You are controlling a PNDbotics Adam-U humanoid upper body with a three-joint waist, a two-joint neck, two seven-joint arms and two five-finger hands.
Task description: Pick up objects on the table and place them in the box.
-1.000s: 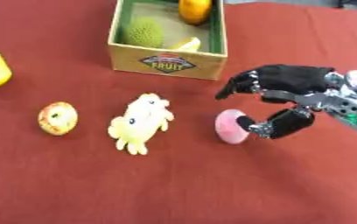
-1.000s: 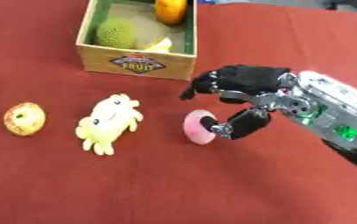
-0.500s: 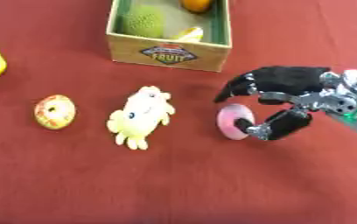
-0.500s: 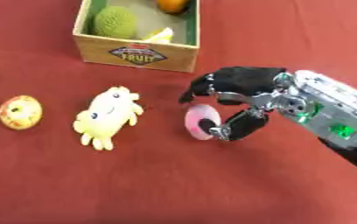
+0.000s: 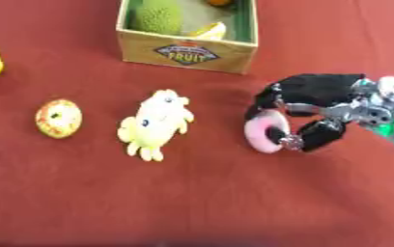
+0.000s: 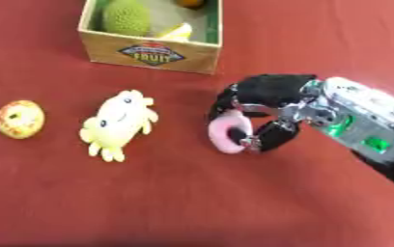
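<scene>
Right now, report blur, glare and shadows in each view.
Left eye view: soft throughout, no glare, right hand casts a faint shadow on the red cloth. Right eye view: equally soft, box label still readable, pink ring smeared at its edges.

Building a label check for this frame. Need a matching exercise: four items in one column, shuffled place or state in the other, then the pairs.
Things:
1. pink ring
2. yellow plush toy
3. round speckled orange item
4. green bumpy fruit

Places or states:
A. inside the box
B. farthest left of the listed items, alone on the red table
C. held between the thumb and fingers of the right hand
D. lying on the table between the speckled item and the ring

Pairs: 1-C, 2-D, 3-B, 4-A
</scene>
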